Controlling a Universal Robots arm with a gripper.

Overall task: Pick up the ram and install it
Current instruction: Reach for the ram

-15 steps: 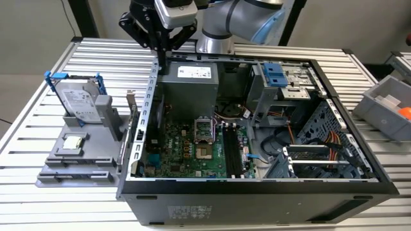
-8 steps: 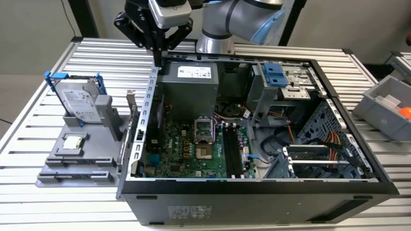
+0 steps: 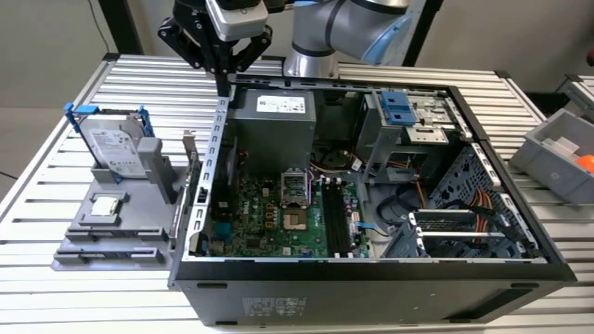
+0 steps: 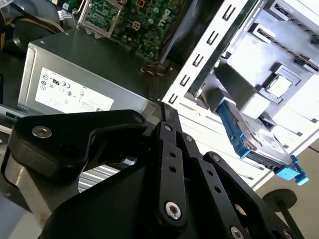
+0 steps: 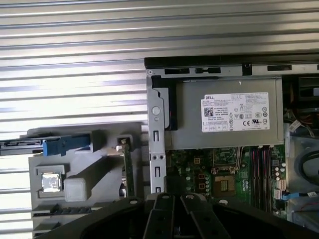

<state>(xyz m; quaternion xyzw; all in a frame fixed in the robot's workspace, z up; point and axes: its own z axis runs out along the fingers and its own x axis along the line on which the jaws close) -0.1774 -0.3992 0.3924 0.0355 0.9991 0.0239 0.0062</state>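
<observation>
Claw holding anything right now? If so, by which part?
Nothing held. The claw hangs shut and empty over a corner of the case; the ram stands in its holder beside the case.

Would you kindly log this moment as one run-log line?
gripper: shut, empty, above case wall | ram: upright in grey holder, untouched

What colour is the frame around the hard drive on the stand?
Blue. The frame shows best in the exterior view.
</observation>
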